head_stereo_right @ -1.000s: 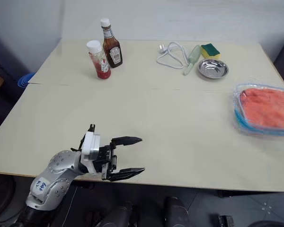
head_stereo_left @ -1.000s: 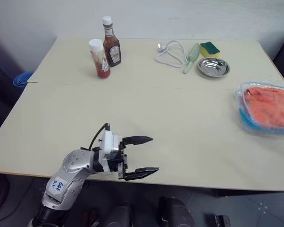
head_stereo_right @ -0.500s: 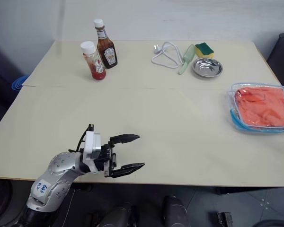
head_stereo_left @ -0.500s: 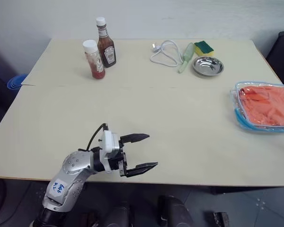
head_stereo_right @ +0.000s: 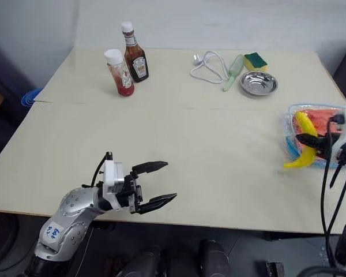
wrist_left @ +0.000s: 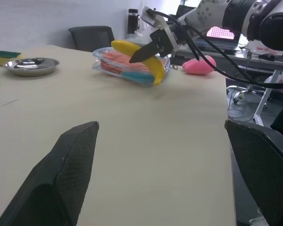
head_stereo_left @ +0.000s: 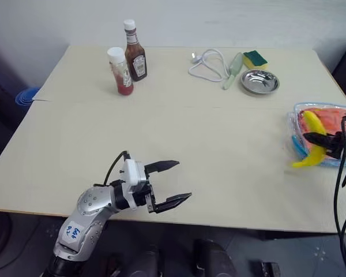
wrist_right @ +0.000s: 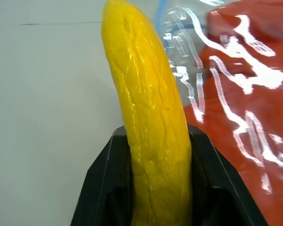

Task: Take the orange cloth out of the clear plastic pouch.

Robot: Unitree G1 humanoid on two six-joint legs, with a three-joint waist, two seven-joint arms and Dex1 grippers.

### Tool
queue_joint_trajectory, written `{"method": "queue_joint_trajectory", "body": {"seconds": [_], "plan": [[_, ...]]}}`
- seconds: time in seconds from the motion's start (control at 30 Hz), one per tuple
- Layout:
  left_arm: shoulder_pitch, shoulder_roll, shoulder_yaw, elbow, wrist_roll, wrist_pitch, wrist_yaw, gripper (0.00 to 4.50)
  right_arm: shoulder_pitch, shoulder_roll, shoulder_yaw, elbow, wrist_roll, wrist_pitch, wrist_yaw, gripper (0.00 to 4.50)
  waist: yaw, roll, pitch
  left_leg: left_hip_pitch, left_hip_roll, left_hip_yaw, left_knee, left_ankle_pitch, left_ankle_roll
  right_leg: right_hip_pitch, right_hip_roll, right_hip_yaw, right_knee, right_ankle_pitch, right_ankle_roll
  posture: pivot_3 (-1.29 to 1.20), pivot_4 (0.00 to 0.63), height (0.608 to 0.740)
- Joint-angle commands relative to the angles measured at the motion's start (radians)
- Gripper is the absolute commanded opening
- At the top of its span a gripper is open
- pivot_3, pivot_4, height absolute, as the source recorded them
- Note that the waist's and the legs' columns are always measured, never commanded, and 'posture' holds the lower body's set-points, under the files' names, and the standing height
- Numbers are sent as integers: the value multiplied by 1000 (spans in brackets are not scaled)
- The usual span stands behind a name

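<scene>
The clear plastic pouch point(head_stereo_left: 296, 145) with light blue edging lies at the table's right edge. The orange cloth point(head_stereo_left: 331, 120) is inside it and shows through the plastic point(wrist_right: 245, 94). My right gripper point(head_stereo_left: 311, 137) hovers over the pouch's near-left part, shut on a yellow banana point(head_stereo_left: 312, 121) that curves down past the pouch's edge. The banana point(wrist_right: 151, 117) sits between the black fingers point(wrist_right: 104, 179), partly over the pouch. My left gripper point(head_stereo_left: 183, 179) is open and empty near the table's front edge, far to the left of the pouch and pointing towards it.
At the back left stand two sauce bottles point(head_stereo_left: 127, 64). At the back right are a white cable point(head_stereo_left: 209, 64), a green brush point(head_stereo_left: 233, 64), a yellow-green sponge point(head_stereo_left: 255, 58) and a steel bowl point(head_stereo_left: 259, 81). Bare tabletop lies between the two grippers.
My right gripper has come in from the right with the banana and now hangs over the pouch. The left gripper has stayed in place, open. The camera view shifted slightly.
</scene>
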Motion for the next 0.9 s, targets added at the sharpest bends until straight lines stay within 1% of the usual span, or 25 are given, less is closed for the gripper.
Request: {"method": "queue_joint_trajectory", "body": {"seconds": [0.03,0.2,0.27,0.43,0.5,0.53,0.63,0.7,0.8,0.87,0.9], "plan": [[-4,6,21,-17,-10,-15,-6,4500,-18,-7,8,-118,51,125,6,1008,1,0,0,0,0,0,0,0,0,0,0,0,-1,0,0,0,150,740],[-24,4,25,2,-3,-20,-10,4500,-81,24,103,-187,75,232,41,1008,0,0,0,0,0,0,0,0,0,0,0,0,-1,0,0,0,150,740],[-31,2,25,8,1,-23,-10,4500,-115,48,122,-182,67,230,29,1008,-1,0,0,0,0,0,0,0,0,0,0,0,-1,0,0,0,150,740],[-32,-3,30,10,7,-31,1,4500,-182,99,133,-112,28,132,-11,1008,-1,0,0,0,0,0,0,0,0,-1,0,0,0,0,0,0,150,740],[-27,-6,26,11,10,-35,3,4500,-227,148,124,-34,-11,-21,-66,1008,0,-1,0,-1,0,0,0,0,0,-1,0,-1,0,0,0,0,150,740],[-24,-8,23,10,12,-36,4,4500,-250,177,116,12,-36,-132,-103,1008,-1,-1,0,-2,0,0,0,0,1,-1,0,-1,0,0,0,0,150,740],[-31,-17,15,21,16,-40,5,4500,-335,256,126,204,-141,-451,-271,1008,-7,-2,0,-2,-1,1,0,0,1,-2,0,-1,2,0,0,0,150,740],[-43,-22,12,36,17,-44,0,4500,-380,302,134,318,-182,-594,-344,1008,-11,-2,0,-3,-1,1,0,1,1,-3,0,-1,3,0,0,0,150,740],[-69,-31,6,61,24,-55,-9,4500,-424,374,127,471,-221,-755,-462,1008,-22,-2,0,-5,-1,-1,0,1,0,-3,0,-2,3,0,0,0,150,740],[-91,-39,5,81,31,-64,-13,4500,-443,415,100,551,-220,-827,-552,1008,-25,-3,0,-5,-1,-1,0,1,0,-3,0,-2,3,0,0,0,150,740],[-100,-42,4,87,33,-68,-14,4500,-451,429,85,584,-210,-841,-567,1008,-25,-3,0,-5,-1,-1,0,2,0,-3,0,-2,4,0,0,0,150,740]]}}
